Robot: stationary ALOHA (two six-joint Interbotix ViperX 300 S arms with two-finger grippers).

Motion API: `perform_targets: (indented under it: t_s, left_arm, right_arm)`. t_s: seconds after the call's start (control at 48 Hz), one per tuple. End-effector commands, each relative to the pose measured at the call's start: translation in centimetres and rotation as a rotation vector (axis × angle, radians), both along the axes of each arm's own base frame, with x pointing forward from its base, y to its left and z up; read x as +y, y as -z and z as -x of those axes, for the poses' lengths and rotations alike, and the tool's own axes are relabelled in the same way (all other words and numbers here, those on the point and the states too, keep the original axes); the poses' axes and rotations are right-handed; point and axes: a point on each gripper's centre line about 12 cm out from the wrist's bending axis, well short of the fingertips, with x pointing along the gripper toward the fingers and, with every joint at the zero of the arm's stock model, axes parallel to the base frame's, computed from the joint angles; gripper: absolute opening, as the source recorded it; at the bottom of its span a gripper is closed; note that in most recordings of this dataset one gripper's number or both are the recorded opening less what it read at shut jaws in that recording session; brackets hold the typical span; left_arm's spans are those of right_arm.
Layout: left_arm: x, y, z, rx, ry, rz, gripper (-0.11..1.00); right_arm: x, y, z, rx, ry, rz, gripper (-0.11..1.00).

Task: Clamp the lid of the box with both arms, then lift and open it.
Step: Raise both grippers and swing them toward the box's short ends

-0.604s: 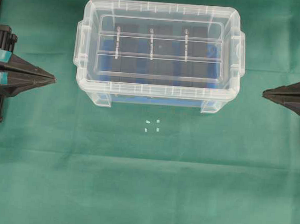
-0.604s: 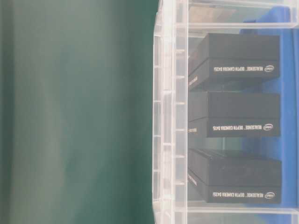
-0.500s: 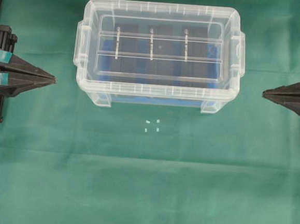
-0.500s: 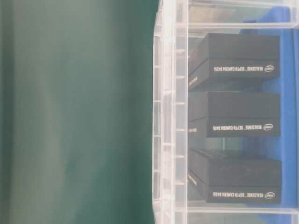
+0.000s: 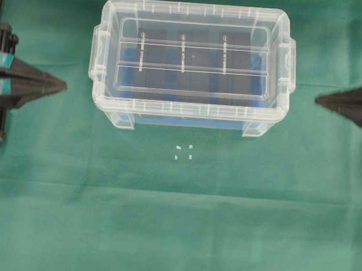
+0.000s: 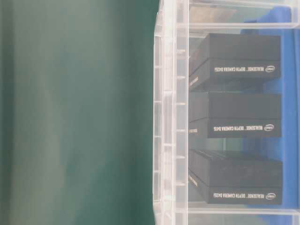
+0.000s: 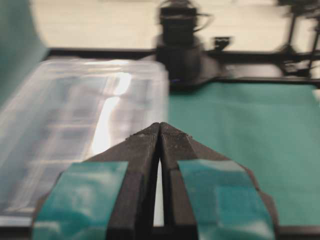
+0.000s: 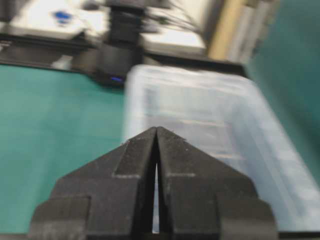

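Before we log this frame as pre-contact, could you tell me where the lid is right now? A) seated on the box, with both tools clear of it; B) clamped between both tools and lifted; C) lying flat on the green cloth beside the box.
A: the lid sits on the box, while the left tool and right tool stay apart from it at either side, shut.

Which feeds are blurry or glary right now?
Left wrist view: the clear plastic box is blurred, with a glare streak on the flat clear lid. Right wrist view: box and background smeared. Overhead and table-level views: sharp.
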Motion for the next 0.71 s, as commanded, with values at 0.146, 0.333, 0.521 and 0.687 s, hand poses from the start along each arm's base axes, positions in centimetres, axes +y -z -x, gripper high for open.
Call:
perform_targets:
  t_s: [0.146, 0.333, 0.521, 0.687]
  left_arm:
    - [2.7, -1.0, 0.1, 0.005, -0.135, -0.005, 0.01]
    - [4.1, -0.8, 0.4, 0.028, -0.209, -0.001, 0.01]
    - [4.4, -0.4, 0.4, 0.064, -0.222, 0.008, 0.01]
    - [4.5, 0.2, 0.4, 0.161, -0.224, 0.035, 0.01]
  right_arm:
    - [-3.4, -1.6, 0.4, 0.011, 0.166, 0.029, 0.0]
    - [-5.0, -1.9, 0.8, 0.025, 0.248, 0.041, 0.0]
    - [-5.4, -1.4, 0.8, 0.062, 0.263, 0.017, 0.0]
    - [-5.4, -0.8, 0.9, 0.172, 0.268, -0.036, 0.0]
